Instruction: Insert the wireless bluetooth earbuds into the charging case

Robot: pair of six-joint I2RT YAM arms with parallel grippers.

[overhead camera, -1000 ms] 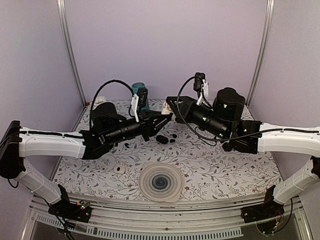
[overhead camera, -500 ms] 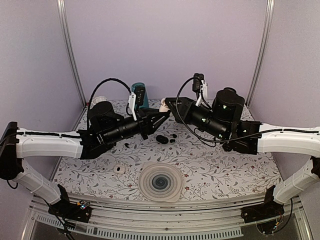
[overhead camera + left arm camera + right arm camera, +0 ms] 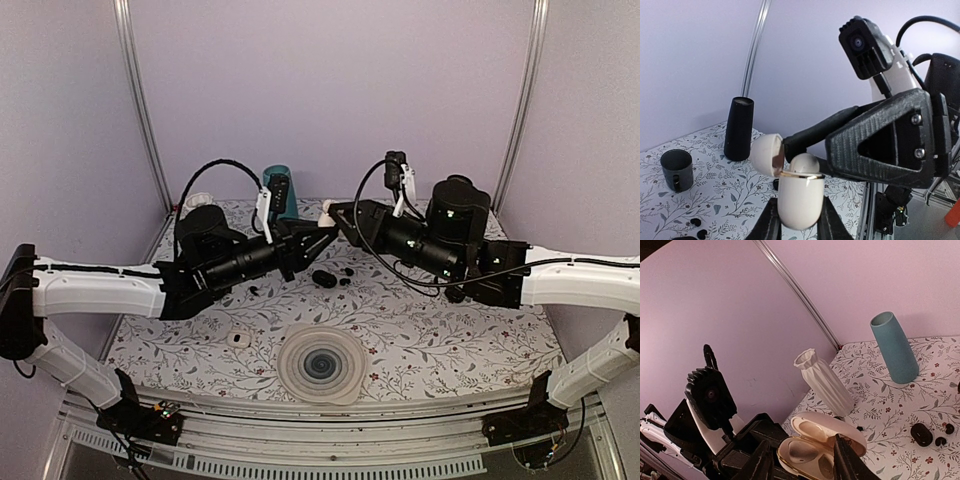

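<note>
A cream charging case (image 3: 799, 195) with a gold rim stands upright, and my left gripper (image 3: 799, 214) is shut on its body. Its lid (image 3: 764, 152) is swung open to the left. My right gripper (image 3: 802, 459) is open and straddles the case (image 3: 815, 450). One right finger (image 3: 810, 134) reaches in between lid and body. Two hollows inside the case hold cream earbuds. In the top view both grippers (image 3: 325, 232) (image 3: 335, 213) meet above the table's back middle. The two tiny black earbuds (image 3: 346, 271) (image 3: 344, 283) lie on the cloth just below them, also seen as small buds (image 3: 940, 441) (image 3: 949, 428).
A larger black pebble-like case (image 3: 322, 277) lies beside the buds. At the back stand a teal vase (image 3: 278, 188), a white ribbed vase (image 3: 825, 382), a tall black cup (image 3: 738, 129) and a dark mug (image 3: 676, 169). A round ribbed disc (image 3: 320, 365) lies near the front.
My right gripper's jaws have spread wider around the case. Both grippers have barely moved with the case between them.
</note>
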